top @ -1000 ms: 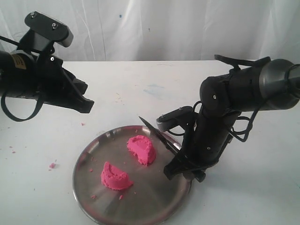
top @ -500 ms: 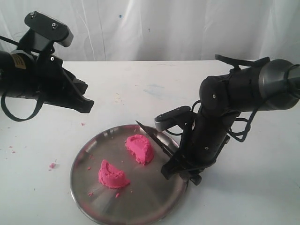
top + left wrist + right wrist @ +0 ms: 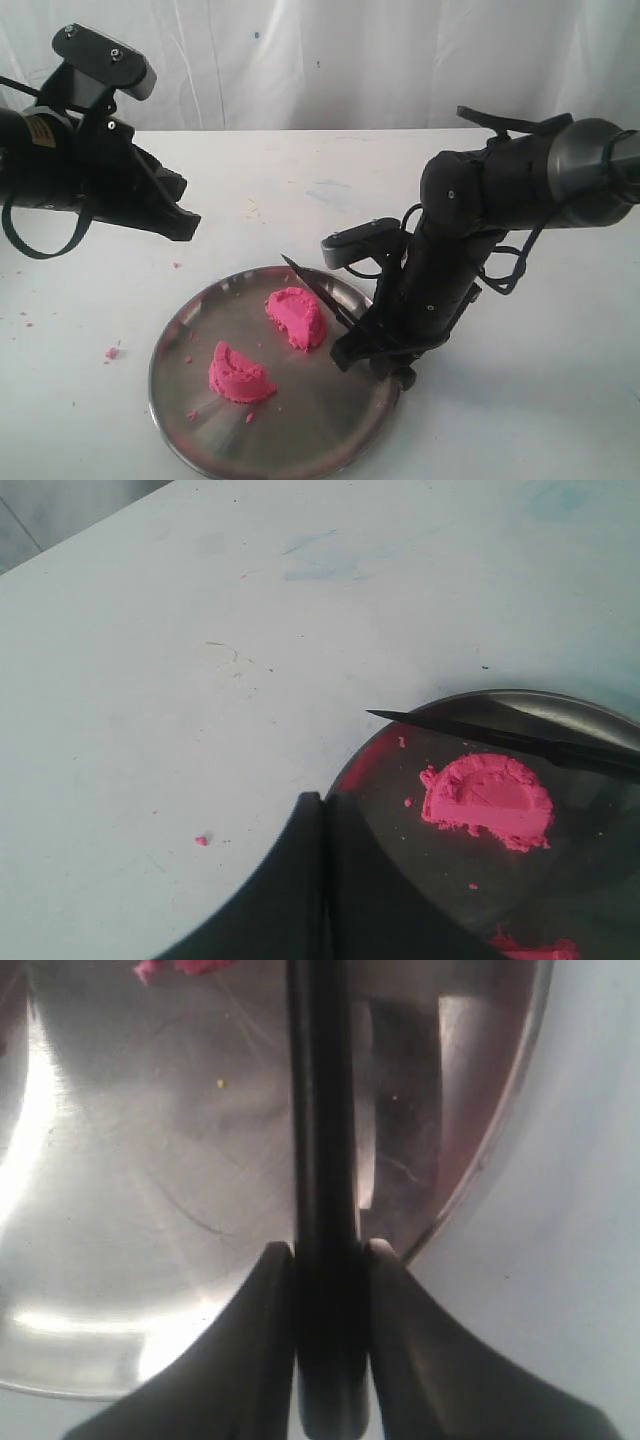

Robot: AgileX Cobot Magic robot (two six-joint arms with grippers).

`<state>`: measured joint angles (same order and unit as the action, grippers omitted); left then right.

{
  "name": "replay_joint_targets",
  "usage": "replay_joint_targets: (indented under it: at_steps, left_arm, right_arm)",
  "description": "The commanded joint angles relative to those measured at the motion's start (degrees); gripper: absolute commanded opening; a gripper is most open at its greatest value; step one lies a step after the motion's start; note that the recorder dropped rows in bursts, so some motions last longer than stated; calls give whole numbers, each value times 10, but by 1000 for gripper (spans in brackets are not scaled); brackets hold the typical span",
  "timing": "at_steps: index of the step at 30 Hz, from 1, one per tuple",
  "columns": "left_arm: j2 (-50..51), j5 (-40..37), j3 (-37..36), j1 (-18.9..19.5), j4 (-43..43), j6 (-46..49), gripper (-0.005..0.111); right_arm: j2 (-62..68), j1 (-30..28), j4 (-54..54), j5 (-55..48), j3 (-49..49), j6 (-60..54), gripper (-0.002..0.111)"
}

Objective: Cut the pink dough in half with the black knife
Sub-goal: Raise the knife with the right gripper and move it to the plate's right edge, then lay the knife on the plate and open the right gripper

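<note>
The pink dough lies in two half-domes on the steel plate (image 3: 172,335): one half (image 3: 296,316) near the middle, the other (image 3: 240,375) toward the front left. My right gripper (image 3: 366,350) is opening around the handle of the black knife (image 3: 315,288). The blade slants up just right of the nearer half, its tip above the plate's far rim. The right wrist view shows the knife (image 3: 322,1110) between the right gripper's fingers. My left gripper (image 3: 185,222) hangs shut and empty above the table, left of the plate. Its wrist view shows the left gripper (image 3: 322,802), the blade (image 3: 480,733) and one half (image 3: 490,800).
Small pink crumbs lie on the white table left of the plate (image 3: 112,352) and on the plate itself. A white curtain hangs behind the table. The right arm's bulk (image 3: 500,200) stands over the plate's right rim.
My right gripper has shifted left with the knife, bringing the blade closer to the nearer half. The plate and both halves have slid slightly left. The left arm has not moved.
</note>
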<state>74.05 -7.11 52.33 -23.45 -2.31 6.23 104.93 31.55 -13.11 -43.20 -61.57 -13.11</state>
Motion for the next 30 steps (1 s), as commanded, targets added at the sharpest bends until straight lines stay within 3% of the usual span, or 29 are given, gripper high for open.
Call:
replay_joint_targets:
  at_steps: [1, 10, 25, 30]
  left_arm:
    - [-6, -2, -4, 0, -6, -3, 0]
    - [-6, -2, -4, 0, -6, -3, 0]
    - [-6, -2, -4, 0, -6, -3, 0]
    - [-6, -2, -4, 0, -6, -3, 0]
  right_arm:
    - [-7, -1, -3, -7, -4, -6, 22]
    - [-7, -1, -3, -4, -4, -19, 39]
    - [-60, -2, 15, 11, -27, -15, 39]
    - [-83, -16, 115, 79, -27, 94, 39]
